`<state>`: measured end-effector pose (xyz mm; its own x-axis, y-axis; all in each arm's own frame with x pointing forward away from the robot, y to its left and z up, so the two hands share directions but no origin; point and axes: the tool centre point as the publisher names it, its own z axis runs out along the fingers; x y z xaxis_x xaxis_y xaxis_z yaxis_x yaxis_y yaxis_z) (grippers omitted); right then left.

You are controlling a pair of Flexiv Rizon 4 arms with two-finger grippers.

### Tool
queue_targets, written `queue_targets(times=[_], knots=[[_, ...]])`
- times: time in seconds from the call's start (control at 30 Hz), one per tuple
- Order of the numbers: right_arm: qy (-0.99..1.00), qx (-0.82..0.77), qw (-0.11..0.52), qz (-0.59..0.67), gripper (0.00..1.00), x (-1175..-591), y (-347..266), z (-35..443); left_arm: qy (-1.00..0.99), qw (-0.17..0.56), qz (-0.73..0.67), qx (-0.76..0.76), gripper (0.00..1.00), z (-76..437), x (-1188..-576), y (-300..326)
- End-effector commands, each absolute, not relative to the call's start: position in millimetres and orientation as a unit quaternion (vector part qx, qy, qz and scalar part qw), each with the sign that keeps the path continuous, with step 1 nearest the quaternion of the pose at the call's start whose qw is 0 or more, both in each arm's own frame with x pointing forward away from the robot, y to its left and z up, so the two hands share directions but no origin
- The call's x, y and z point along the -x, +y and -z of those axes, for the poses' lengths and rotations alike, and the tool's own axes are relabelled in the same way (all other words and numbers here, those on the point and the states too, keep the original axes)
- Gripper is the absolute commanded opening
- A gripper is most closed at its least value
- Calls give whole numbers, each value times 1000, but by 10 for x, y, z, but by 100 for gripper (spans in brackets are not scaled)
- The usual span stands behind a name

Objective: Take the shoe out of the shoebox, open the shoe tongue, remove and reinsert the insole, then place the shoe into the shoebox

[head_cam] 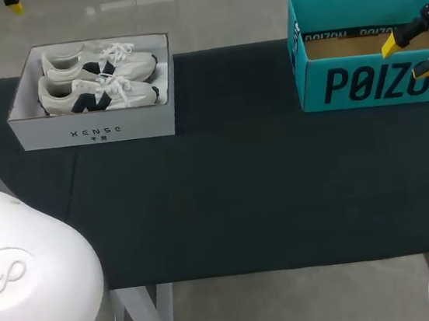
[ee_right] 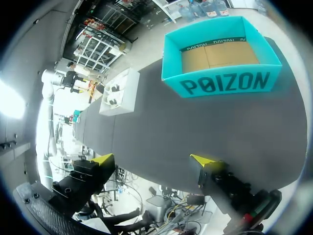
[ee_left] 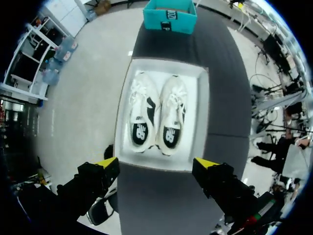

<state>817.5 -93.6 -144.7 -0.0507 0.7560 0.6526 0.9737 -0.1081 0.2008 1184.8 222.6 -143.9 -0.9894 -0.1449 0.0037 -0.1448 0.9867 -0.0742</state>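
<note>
Black cloth over the whole table (head_cam: pixel 239 173). Carried two open boxes along the far edge, well apart.

Far right corner: teal shoebox (head_cam: pixel 362 84). Showed only bare cardboard inside.

Far left corner: white shoebox (head_cam: pixel 93 128). Held a pair of white shoes (ee_left: pixel 156 117) with dark side marks, side by side, laced, tongues seemingly not opened.

Left gripper (ee_left: pixel 156 169): above the white shoebox, looking straight down into it. Fingers spread wide apart, touched nothing.

Right gripper (head_cam: pixel 407 58): raised over the right end of the table, facing the teal shoebox. Fingers likewise apart, gripped nothing.

Judged to be at the very start. No shoe lifted out, no tongue pulled open, insole not handled, return to the box not done; every step left to do. Probably called first for lowering the left gripper onto one shoe.
</note>
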Motion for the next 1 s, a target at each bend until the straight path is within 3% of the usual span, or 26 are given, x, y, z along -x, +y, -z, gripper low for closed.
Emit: queue_targets(times=[0.03, 0.5, 0.6, 0.8, 1.0], knots=[[-646, 670, 165, 326, 100, -8170, -934, 1449, 803, 19, 209, 558, 100, 1497, -11370, 2057], [-646, 670, 165, 326, 100, -8170, -934, 1449, 803, 19, 209, 558, 100, 1497, -11370, 2057], [-646, 670, 165, 326, 100, -8170, -934, 1449, 747, 32, 209, 630, 100, 1440, -11381, 2030], [-646, 670, 165, 326, 100, -8170, -934, 1449, 713, -25, 225, 664, 100, 1409, -11214, 1878], [-646, 670, 165, 326, 100, -8170, -934, 1449, 689, -30, 220, 690, 100, 1426, -11101, 1867]])
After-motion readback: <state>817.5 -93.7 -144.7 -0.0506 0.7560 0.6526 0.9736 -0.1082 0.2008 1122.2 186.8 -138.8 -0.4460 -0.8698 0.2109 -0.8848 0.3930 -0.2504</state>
